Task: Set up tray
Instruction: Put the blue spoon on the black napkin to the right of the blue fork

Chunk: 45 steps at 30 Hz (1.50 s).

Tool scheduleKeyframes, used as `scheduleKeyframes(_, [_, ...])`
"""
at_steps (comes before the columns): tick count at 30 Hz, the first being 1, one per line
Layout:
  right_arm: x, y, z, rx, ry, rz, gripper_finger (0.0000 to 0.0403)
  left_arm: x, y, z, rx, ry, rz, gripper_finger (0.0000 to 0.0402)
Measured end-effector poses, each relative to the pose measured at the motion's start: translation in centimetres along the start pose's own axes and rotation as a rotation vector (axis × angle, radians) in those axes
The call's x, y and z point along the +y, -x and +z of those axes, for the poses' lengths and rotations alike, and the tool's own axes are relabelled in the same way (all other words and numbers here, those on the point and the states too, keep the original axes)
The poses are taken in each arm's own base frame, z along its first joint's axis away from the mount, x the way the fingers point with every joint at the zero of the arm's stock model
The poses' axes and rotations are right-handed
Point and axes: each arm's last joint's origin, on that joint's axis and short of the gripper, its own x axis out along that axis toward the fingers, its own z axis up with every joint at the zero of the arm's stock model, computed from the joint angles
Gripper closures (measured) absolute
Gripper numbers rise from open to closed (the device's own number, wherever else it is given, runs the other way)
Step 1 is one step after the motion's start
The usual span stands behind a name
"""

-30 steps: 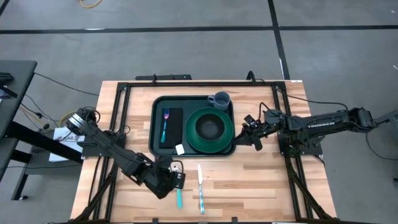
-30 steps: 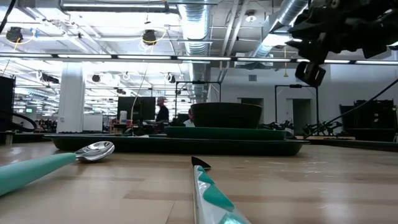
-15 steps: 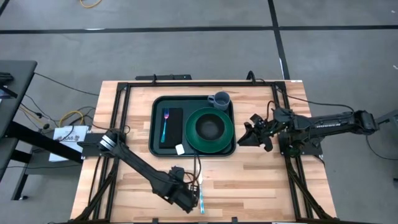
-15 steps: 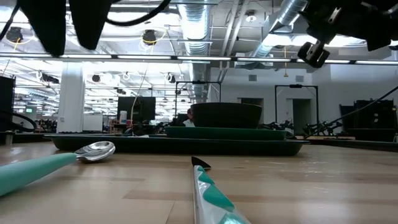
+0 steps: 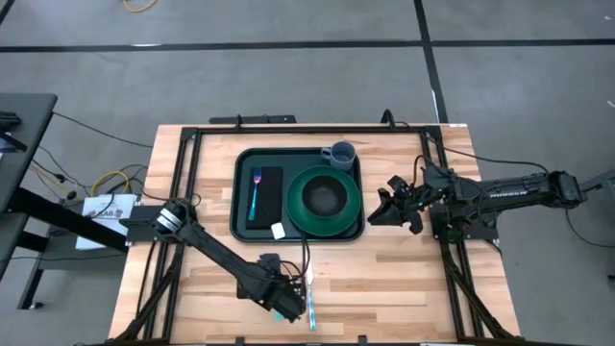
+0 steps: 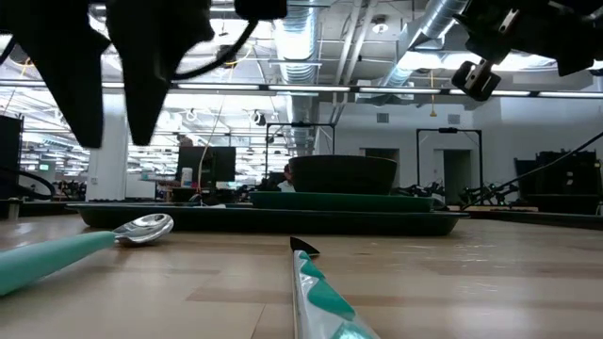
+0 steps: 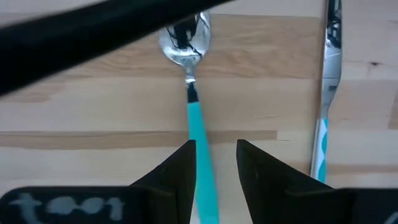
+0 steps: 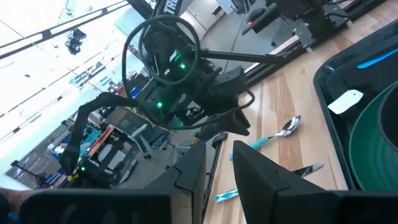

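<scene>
High view: the tray lies at table centre, holding a green bowl, a cup and a black napkin. My left gripper is at the near table edge, over the spoon; my right gripper hangs beside the tray's right rim.

Low view: the spoon bowl rests on wood before the tray.

Left wrist view: my fingers are parted, straddling the teal spoon handle; a knife lies beside it.

Right wrist view: my fingers stand apart, holding nothing.
</scene>
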Motion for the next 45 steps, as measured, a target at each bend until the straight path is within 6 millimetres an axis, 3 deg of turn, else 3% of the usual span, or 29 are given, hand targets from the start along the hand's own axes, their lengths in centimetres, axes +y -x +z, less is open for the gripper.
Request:
scheduleKeyframes(14, [0.0,0.0,0.0,0.0,0.0,0.001,0.0329,0.5,-2.7,0.0,0.072,0.04,0.026,0.0299])
scheduleKeyframes(35, [0.1,0.0,0.0,0.013,0.03,0.026,0.0329,0.6,-2.9,0.1,0.061,0.042,0.025,0.0299])
scheduleKeyframes(45, [0.1,0.0,0.0,0.012,0.03,0.026,0.0329,1.4,-5.3,0.2,0.094,0.07,0.028,0.0299])
